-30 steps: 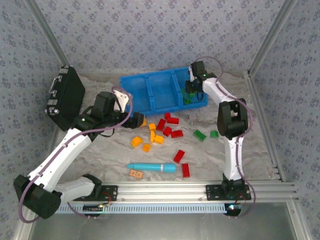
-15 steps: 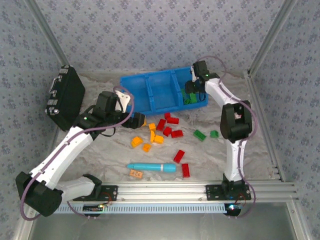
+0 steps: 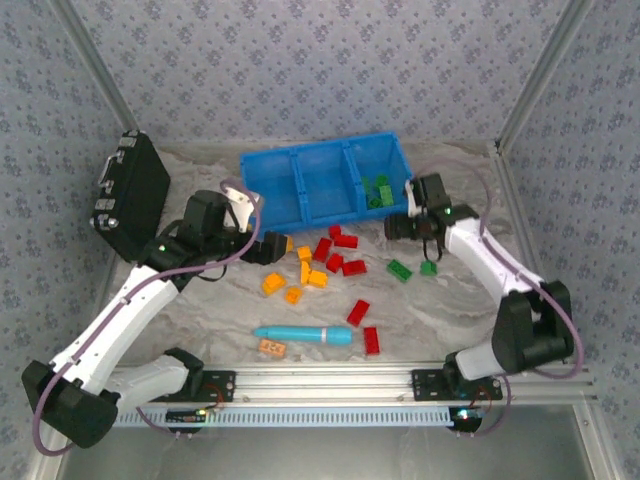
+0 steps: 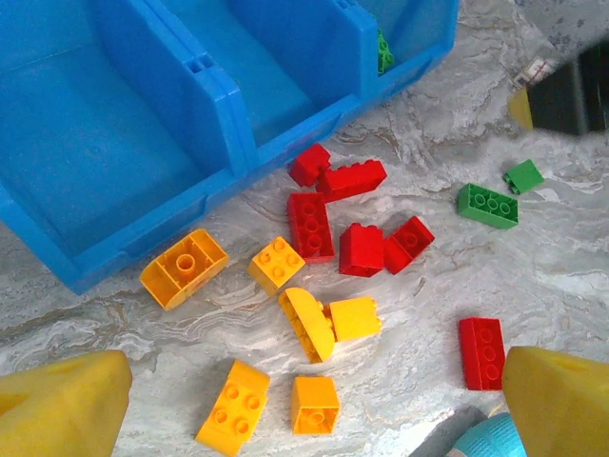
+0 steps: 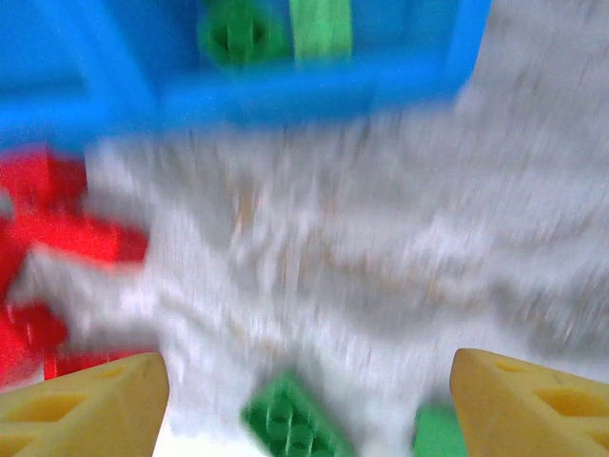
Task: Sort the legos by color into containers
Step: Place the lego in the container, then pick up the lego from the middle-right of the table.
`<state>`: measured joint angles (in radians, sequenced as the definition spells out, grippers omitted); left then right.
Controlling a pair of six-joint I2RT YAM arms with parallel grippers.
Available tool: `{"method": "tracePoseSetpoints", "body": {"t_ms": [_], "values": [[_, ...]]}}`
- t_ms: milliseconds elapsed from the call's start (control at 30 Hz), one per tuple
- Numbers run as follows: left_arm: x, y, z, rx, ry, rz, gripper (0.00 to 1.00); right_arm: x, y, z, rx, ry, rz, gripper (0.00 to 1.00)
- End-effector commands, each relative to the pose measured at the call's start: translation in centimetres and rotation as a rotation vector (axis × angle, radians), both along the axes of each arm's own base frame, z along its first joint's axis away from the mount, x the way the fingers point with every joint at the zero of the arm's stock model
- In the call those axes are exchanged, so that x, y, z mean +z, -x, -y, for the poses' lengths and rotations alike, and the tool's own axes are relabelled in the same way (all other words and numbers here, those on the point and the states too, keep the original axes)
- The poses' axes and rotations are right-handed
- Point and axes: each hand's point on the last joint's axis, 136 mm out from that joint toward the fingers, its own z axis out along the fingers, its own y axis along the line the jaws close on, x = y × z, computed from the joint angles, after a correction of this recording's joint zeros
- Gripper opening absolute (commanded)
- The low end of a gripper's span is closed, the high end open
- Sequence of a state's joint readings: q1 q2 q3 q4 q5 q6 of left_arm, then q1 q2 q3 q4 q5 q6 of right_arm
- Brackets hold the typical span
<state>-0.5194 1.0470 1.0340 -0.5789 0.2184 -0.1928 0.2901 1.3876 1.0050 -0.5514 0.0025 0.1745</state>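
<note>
Three compartments side by side make up the single blue bin tray [image 3: 268, 185]. Its right-hand compartment holds a small bunch of green legos [image 3: 378, 192], packed too closely to count. On the marbled table [image 3: 420, 310] in front of the tray lie seven red legos [image 3: 335, 263]: five are clustered before the middle compartment and two are farther out. There are six orange-yellow legos [image 3: 305, 270]. They are scattered before the left and middle compartments, one of them just beside the tray's front wall. A tan block is well out from the tray, near the one cyan pen-like cylinder [image 3: 303, 334]. Two loose green legos [image 3: 399, 269] sit before the right compartment. The left gripper [image 4: 312, 405] hangs over the bricks before the left compartment, fingers spread wide with nothing held. The right gripper [image 5: 306, 405] is just off the tray's front right corner, its fingers apart and gripping nothing; that wrist view is blurred. One black case [image 3: 128, 195] stands to the left of the tray.
</note>
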Motion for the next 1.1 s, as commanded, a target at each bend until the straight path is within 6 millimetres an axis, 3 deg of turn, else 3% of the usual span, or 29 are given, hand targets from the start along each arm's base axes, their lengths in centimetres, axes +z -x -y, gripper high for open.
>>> {"method": "tracePoseSetpoints", "body": {"t_ms": [0,133,233,367,567,733,1067], "values": [[0.6,0.7,0.5,-0.046,0.019,0.018,1.0,-1.4,3.7,-0.9,0.01,-0.064,-0.045,0.83],[0.6,1.0,0.5,-0.055,0.024,0.018,1.0,-2.3,6.8,-1.0,0.03,-0.043,-0.066,0.89],[0.3,1.2,0.4,-0.051,0.033,0.023,1.0,-2.8,7.7,-0.7,0.027,-0.023,-0.062,0.91],[0.1,1.5,0.4,-0.054,0.036,0.018,1.0,-2.7,7.0,-0.6,0.02,0.002,-0.037,0.92],[0.0,1.9,0.3,-0.058,0.039,0.013,1.0,-4.6,5.6,-0.6,-0.007,0.049,-0.098,0.93],[-1.3,2.2,-0.4,-0.034,0.012,-0.013,1.0,-5.8,4.3,-0.8,-0.033,0.064,-0.133,0.95],[-2.1,2.3,-1.1,-0.025,-0.029,-0.01,1.0,-8.2,3.0,-0.4,-0.102,0.113,-0.221,0.94]]}}
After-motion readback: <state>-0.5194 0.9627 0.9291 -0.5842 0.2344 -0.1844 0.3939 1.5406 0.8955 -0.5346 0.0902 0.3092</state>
